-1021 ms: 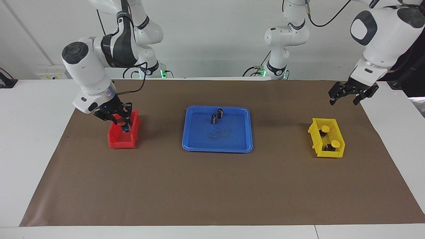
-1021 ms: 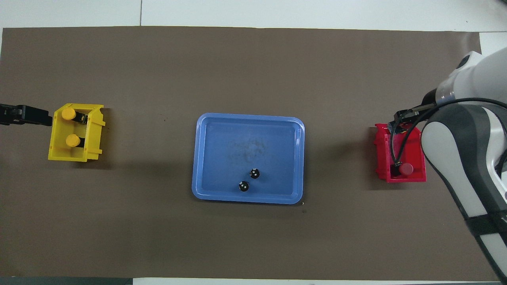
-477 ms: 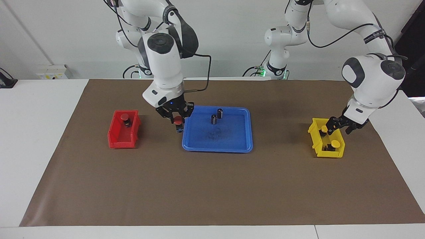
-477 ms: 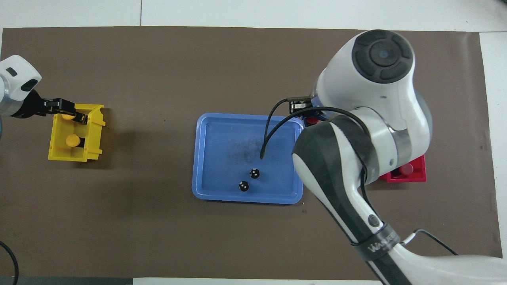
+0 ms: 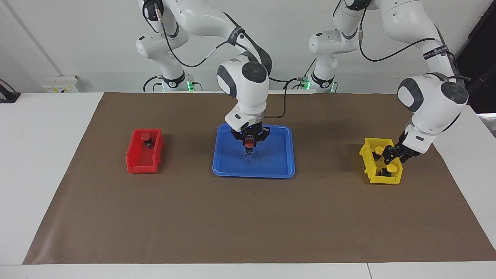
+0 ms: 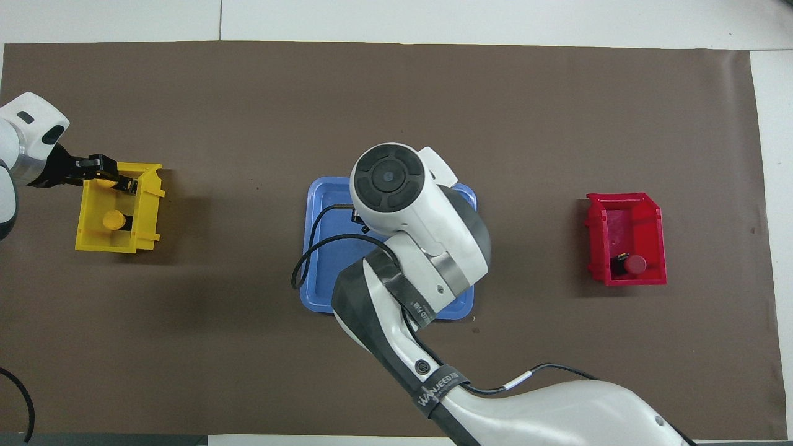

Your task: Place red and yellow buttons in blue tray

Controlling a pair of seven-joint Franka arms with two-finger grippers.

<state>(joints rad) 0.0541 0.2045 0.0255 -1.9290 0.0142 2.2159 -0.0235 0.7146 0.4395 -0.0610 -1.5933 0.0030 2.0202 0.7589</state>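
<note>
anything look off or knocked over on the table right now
Nothing stands out. The small red plastic bin and small yellow plastic bin sit upright, as does the wide blue plastic tray; nothing is spilled on the brown mat.

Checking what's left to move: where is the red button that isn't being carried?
In the facing view, the red button sits inside the red bin, at the bin's end nearer the robots, toward the right arm's end of the table, apart from the blue tray.
</note>
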